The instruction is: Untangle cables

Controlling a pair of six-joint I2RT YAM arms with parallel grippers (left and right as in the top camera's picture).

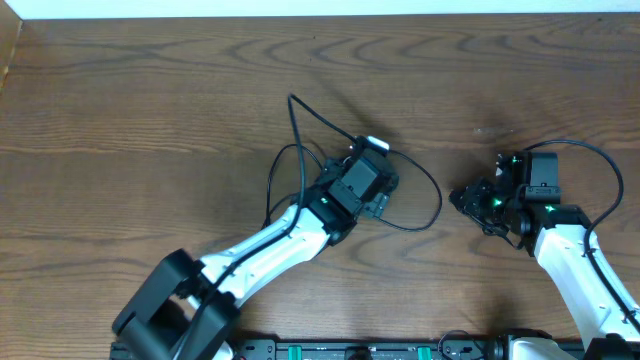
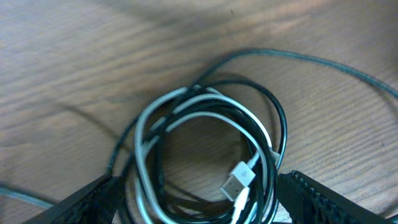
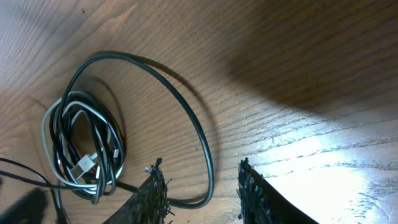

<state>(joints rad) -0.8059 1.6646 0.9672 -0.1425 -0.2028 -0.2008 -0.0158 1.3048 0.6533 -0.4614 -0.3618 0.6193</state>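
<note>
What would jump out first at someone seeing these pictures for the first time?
A tangled coil of black and white cables lies on the wooden table, framed by the wide-open left hand, with a white USB plug showing inside it. One black loop sweeps out from the coil toward the right hand.

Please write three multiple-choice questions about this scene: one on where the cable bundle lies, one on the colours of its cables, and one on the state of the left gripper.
1. Where does the cable bundle lie?
A) between the fingers of the left gripper
B) inside a box
C) hanging from a hook

2. Which colours are its cables?
A) black only
B) black and white
C) black and red

3. How do the left gripper's jaws stand?
A) shut on a cable
B) wide open
C) hidden

Answers: A, the left wrist view shows a finger on each side of the coil; B, a white cable winds among black cables; B, a wide gap separates the fingers.
</note>
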